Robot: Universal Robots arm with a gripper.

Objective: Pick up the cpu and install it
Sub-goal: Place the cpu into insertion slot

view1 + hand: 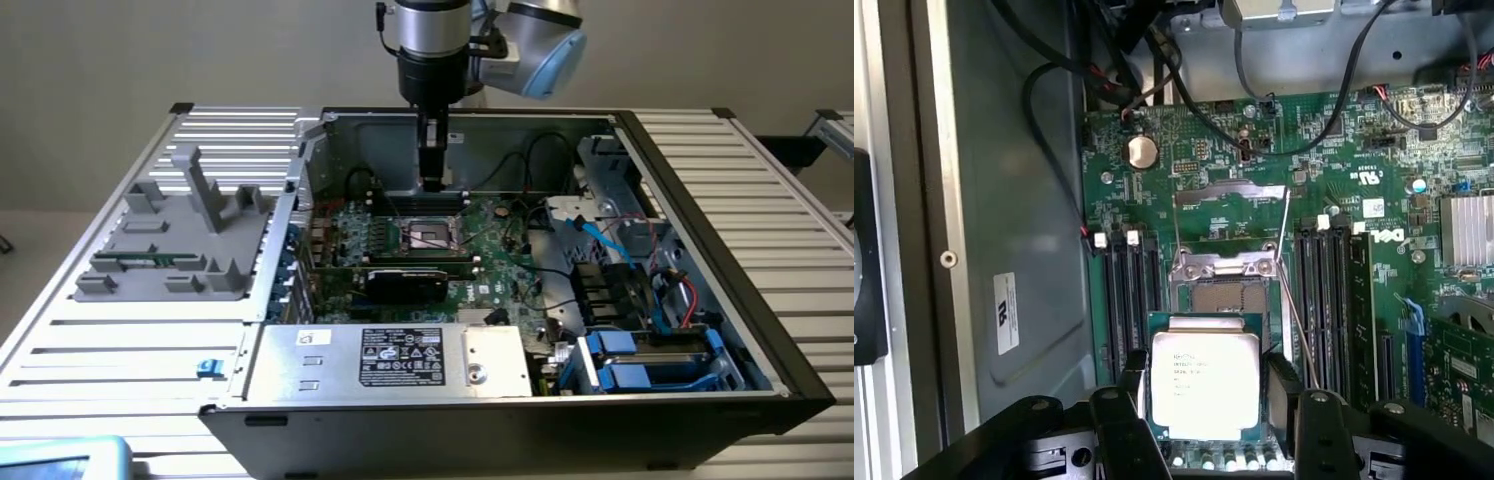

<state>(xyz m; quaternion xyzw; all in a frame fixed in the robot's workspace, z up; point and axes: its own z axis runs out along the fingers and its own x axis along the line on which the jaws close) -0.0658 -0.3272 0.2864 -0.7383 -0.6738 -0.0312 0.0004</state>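
Hanging over the open computer case (534, 440), the gripper (430, 184) holds the cpu (1204, 385) by two opposite edges. In the wrist view a dark finger (1131, 388) sits against each side of the chip, so the jaws stand fairly wide but are closed on it, not gaping free. The cpu lies flat between them, metal lid up with its printing visible and green substrate showing as a thin border around the lid. It is in the air above the motherboard (1334, 150), just short of the socket (1229, 295). The socket's load plate (1226, 265) is tipped up and its lever (1298, 320) swung out, leaving the contact field bare. Memory slots (1129, 295) flank the socket on both sides. In the exterior view the gripper points straight down just above that socket.

As for handling, I judge the chip light and rigid, with a smooth metal top that offers little friction. The thin edges are the proper place to take it, as here, since the underside carries contacts and should not be touched. The grip need only be gentle, because the substrate could chip under a hard pinch. The more fragile party is likely the socket: its fine pins would bend under a tilted or offset chip, so the cpu needs to be level and square to the frame
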